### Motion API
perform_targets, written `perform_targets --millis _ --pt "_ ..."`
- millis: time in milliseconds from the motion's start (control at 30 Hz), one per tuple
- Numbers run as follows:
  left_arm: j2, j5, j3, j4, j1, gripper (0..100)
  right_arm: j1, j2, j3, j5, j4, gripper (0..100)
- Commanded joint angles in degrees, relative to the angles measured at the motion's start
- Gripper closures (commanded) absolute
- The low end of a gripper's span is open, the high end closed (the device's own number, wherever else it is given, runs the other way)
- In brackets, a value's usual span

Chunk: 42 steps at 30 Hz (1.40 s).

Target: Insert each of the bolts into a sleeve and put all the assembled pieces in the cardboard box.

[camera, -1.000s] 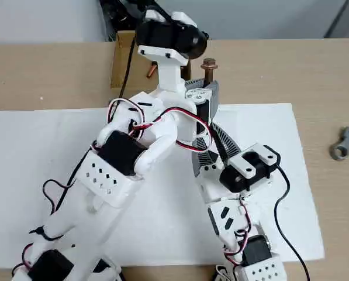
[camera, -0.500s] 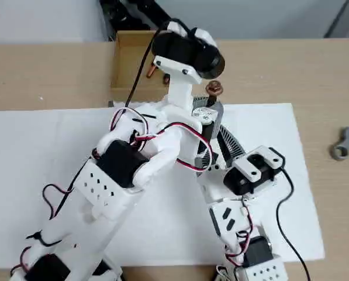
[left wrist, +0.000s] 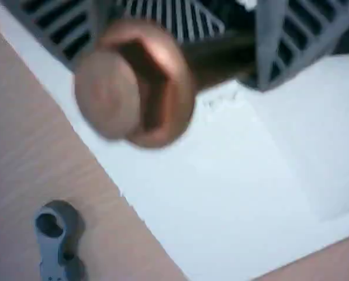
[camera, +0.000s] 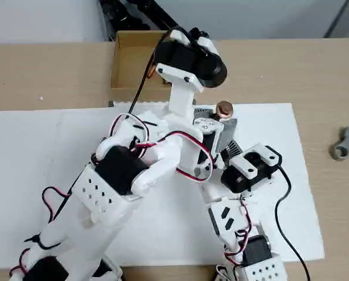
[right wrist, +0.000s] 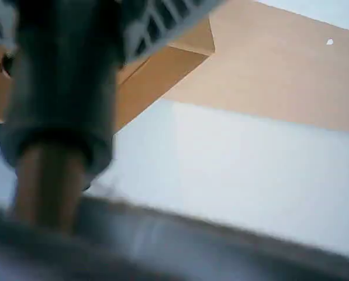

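Clamped narrow on the dark gray sleeve (right wrist: 60,88) with the right gripper (camera: 218,124), ribbed fingers against its sides, the copper bolt (left wrist: 133,88) through it and the hex head jutting out. Held above the white sheet (camera: 45,152), just outside the cardboard box (camera: 127,64), off the corner nearest the arm bases. Well apart from the box, a small gray part (camera: 344,143) on bare table.

1. My left arm (camera: 121,170) stretches from the near left edge far forward, its wrist (camera: 183,88) raised right beside my other arm's tool.
2. My right arm (camera: 244,172) is folded at the elbow.
3. My left gripper (camera: 219,122) is clamped on the bolt (camera: 224,109), just under its head.
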<state>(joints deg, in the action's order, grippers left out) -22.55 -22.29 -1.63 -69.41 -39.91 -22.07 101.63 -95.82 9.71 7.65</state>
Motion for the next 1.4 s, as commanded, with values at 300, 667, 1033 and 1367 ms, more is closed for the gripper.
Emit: perform_targets --millis 300,667,1033,1367 --pt "-2.02 -0.62 6.11 -3.87 9.58 83 -0.22 -0.04 2.46 0.26 -0.92 99.5" --pt "-1.93 -0.44 17.98 -11.69 23.74 84 -0.13 -0.4 8.53 0.09 0.4 99.5" --pt "-1.93 5.19 17.8 -18.9 40.35 84 -0.22 -19.65 26.29 0.53 3.3 99.5" --pt "-1.93 10.46 17.8 -24.18 47.21 86 -0.22 -53.41 42.11 0.53 -11.3 99.5"
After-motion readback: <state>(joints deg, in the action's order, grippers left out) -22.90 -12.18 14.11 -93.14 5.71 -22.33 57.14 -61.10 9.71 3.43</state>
